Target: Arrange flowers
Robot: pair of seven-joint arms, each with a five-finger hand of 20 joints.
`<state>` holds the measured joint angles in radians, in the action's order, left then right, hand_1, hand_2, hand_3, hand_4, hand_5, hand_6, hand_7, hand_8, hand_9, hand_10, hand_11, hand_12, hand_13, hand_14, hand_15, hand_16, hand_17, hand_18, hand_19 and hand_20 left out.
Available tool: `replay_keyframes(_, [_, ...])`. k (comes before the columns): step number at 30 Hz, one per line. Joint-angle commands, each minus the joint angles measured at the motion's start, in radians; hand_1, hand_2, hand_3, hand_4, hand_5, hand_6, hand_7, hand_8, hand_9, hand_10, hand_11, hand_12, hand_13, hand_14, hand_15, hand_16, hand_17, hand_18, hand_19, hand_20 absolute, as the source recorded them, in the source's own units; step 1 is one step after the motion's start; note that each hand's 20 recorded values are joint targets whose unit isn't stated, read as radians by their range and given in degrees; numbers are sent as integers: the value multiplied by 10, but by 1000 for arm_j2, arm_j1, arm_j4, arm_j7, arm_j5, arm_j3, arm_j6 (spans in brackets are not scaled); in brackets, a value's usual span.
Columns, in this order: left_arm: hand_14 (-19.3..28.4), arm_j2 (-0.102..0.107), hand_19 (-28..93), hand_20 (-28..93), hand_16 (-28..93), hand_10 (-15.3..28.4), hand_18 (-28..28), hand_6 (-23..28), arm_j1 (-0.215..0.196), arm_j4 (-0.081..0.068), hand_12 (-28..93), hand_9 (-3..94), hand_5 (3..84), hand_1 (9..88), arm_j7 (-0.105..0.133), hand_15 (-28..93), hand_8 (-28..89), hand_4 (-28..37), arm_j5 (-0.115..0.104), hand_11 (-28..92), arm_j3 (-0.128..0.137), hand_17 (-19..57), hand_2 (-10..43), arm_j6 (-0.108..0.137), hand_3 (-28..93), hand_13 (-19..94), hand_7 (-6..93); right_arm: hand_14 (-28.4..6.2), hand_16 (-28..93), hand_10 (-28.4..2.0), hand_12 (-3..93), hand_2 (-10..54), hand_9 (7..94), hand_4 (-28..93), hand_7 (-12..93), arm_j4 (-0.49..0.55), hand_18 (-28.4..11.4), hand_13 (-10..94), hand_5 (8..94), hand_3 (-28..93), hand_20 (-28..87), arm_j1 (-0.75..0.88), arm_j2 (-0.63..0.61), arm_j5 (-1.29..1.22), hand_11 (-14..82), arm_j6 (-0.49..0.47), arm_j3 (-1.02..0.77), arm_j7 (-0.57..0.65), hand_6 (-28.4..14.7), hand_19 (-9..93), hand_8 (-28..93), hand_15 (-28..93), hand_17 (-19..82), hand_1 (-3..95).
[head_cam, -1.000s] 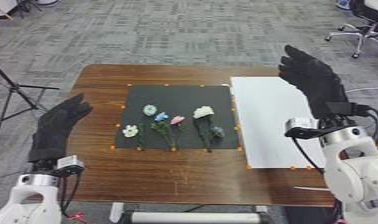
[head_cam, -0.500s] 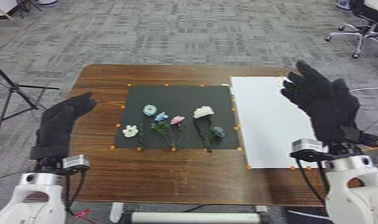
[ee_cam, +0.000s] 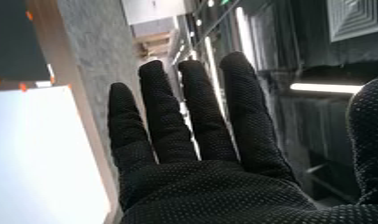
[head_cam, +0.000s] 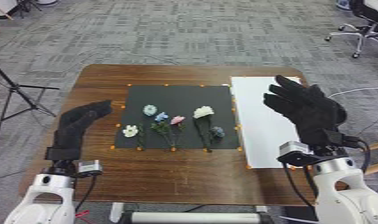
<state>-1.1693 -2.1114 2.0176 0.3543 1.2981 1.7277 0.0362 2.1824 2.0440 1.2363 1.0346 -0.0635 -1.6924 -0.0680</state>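
Several flowers lie on the black sheet [head_cam: 168,94]: a white flower [head_cam: 130,131] at its left, a pale blue-green flower [head_cam: 150,110], a blue flower [head_cam: 161,117], a pink flower [head_cam: 177,120], a larger white flower [head_cam: 204,111] and a dusky blue flower [head_cam: 217,132] at its right. My right hand [head_cam: 305,111] is above the right part of the white sheet, open and holding nothing; in the right wrist view the same hand [ee_cam: 212,192] has straight fingers. My left hand [head_cam: 72,131] is over the table's left side, left of the black sheet, its fingers relaxed and empty.
The white sheet [head_cam: 261,115] lies right of the black one on the brown table [head_cam: 177,175], both fixed with orange tabs. A tripod [head_cam: 14,87] stands on the floor at the left, and an office chair [head_cam: 368,25] is at the far right.
My left hand has moved inward, to the right. The right hand has come lower and back over the white sheet, its fingers now spread slightly less. The flowers have stayed in place.
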Motion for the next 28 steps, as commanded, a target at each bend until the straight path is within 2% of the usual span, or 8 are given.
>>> replay_keyframes(1, [177,-11,145,194,11,144,130,1,-6,9,114,516,543,236,37,212,-82,-283,-10,200,-22,54,26,44,705,404,133,-167,220,-152,133,59,470,-147,79,-5,-179,362,500,697,251,-4,0,-7,58,-15,11,-19,-16,150,-61,102,159,82])
replay_keyframes(7, [199,-25,322,308,-20,149,158,9,-8,12,147,560,547,251,55,459,-73,-283,-50,258,-49,62,28,79,696,513,157,-173,245,-156,153,64,520,-152,84,17,-182,425,512,685,281,-1,2,97,74,28,2,32,-17,186,-62,139,165,104])
replay_keyframes(11, [171,-10,601,629,-8,149,184,16,15,12,322,554,529,296,77,837,-118,-270,-61,546,-64,64,11,126,685,499,486,-150,311,-159,219,61,641,-152,148,21,-181,543,598,697,382,10,17,169,160,30,-12,14,-14,366,-65,293,189,173])
replay_keyframes(14, [189,-6,773,774,324,144,211,-20,13,19,537,571,509,338,84,924,-47,-222,-42,717,-51,126,-11,147,661,532,781,-140,312,-157,255,55,684,-155,199,22,-185,572,640,704,424,18,17,177,229,7,-16,9,-3,450,-68,409,197,212])
replay_keyframes(16, [185,-10,846,774,420,139,220,-39,9,31,587,616,538,355,59,930,44,-203,-26,746,-45,167,-16,175,657,566,812,-139,309,-154,262,54,693,-156,208,26,-189,579,647,704,440,27,17,202,247,-6,-20,14,-1,477,-73,439,195,220])
replay_keyframes(20, [136,-65,931,882,548,117,257,-77,-1,40,644,729,627,373,23,932,356,-157,-7,780,20,491,-14,-7,653,763,776,-152,332,-150,307,58,707,-158,254,51,-206,574,675,696,490,37,14,276,335,79,13,80,-5,537,-68,537,180,227])
replay_keyframes(25, [149,-104,932,909,585,123,283,-79,9,40,681,801,689,375,-66,932,530,-103,32,780,66,562,6,-229,649,828,745,-205,653,-125,673,24,702,-158,724,70,-243,578,639,721,656,59,10,333,681,232,59,99,17,684,43,828,218,271])
replay_keyframes(28, [151,-99,932,907,590,124,283,-79,18,41,687,811,693,375,-83,932,544,-102,81,772,71,566,9,-269,645,832,742,-204,734,-109,754,28,815,-148,759,63,-271,684,725,716,704,64,16,285,748,276,60,101,43,777,355,883,291,295])
